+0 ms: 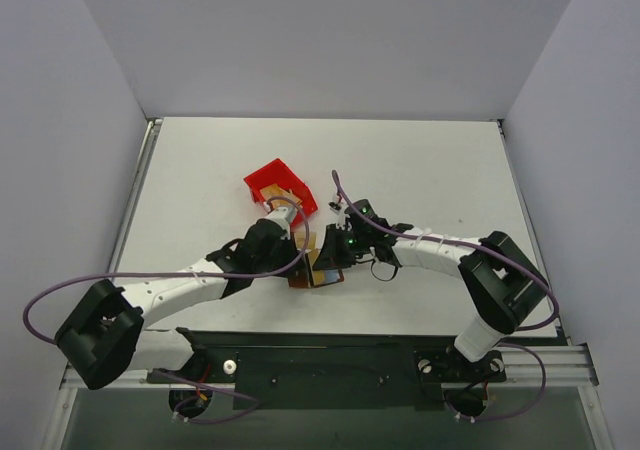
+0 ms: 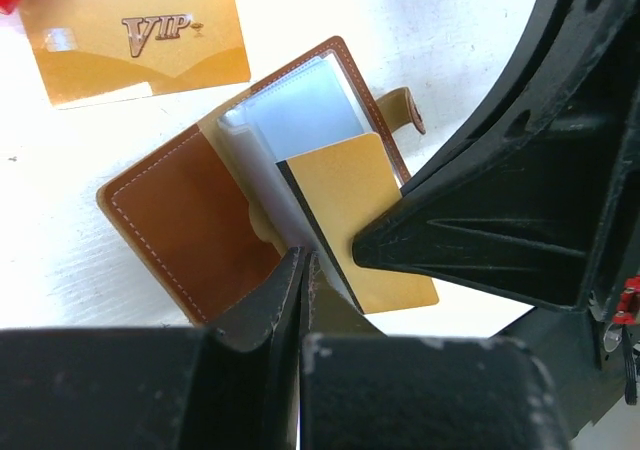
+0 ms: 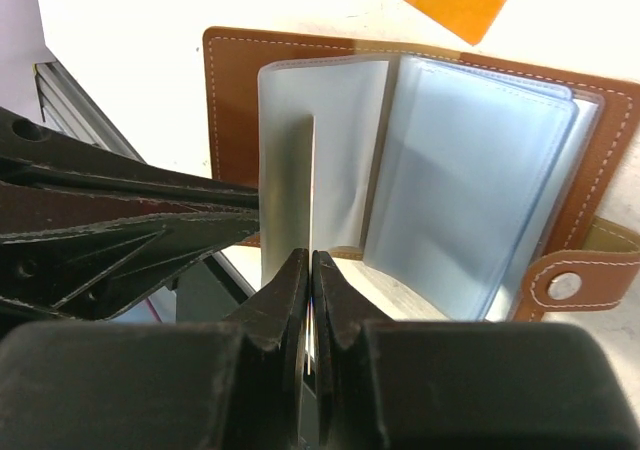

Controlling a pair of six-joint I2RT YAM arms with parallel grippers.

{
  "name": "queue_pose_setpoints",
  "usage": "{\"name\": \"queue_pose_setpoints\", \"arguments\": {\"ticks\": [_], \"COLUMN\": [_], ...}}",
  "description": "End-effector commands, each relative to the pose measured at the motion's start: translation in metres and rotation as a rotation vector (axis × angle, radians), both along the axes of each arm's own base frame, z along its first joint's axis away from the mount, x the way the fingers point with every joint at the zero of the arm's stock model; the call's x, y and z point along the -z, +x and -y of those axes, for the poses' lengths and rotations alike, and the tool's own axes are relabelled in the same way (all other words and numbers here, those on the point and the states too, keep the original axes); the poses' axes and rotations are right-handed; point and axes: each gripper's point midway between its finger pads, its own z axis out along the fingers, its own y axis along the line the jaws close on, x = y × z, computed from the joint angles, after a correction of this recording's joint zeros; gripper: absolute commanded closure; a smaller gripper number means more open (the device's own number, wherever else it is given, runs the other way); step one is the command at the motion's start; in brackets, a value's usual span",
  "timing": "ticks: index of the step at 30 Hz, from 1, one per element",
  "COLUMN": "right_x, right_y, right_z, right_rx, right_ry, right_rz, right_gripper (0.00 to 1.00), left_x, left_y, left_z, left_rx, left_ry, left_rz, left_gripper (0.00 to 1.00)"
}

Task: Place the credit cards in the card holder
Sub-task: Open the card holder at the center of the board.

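At the open card holder [image 2: 190, 220], right gripper [image 3: 310, 270] clamps a striped credit card [image 2: 350, 210], left gripper [image 2: 303, 270] pinches a pocket leaf [image 3: 285, 160]; mid-insertion, next needs a straight push in.

Card holder [image 2: 190, 220] lies open on the surface [image 1: 420, 160], with the left pincer [image 2: 303, 257] at its left and the right pincer [image 3: 310, 262] at its right. First card [image 2: 355, 205] is held by the right pincer over its inner pockets and overhangs one edge. Second card [image 2: 135, 35] lies flat just beside it. Bin [image 1: 268, 178] stands behind it, to the left.
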Motion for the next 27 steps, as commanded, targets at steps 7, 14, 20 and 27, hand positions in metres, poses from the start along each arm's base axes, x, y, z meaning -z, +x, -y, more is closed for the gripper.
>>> {"name": "queue_pose_setpoints", "arguments": {"ticks": [7, 14, 20, 27], "right_x": [-0.008, 0.002, 0.005, 0.000], "right_y": [0.001, 0.001, 0.001, -0.001], "right_z": [-0.026, -0.031, -0.030, -0.029], "right_rx": [-0.051, -0.054, -0.052, -0.061], "right_ry": [0.041, 0.018, 0.007, 0.009], "right_rz": [0.020, 0.000, -0.006, -0.004], "right_gripper": [1.00, 1.00, 1.00, 1.00], "left_x": [-0.041, -0.029, 0.004, 0.045], "left_y": [0.015, 0.014, 0.012, 0.008], "left_z": [-0.006, -0.009, -0.018, -0.026], "left_rx": [-0.045, -0.051, -0.082, -0.105], "left_ry": [-0.048, -0.025, 0.034, 0.093], "left_rz": [0.096, 0.079, 0.031, -0.037], "left_gripper": [1.00, 1.00, 1.00, 1.00]}}
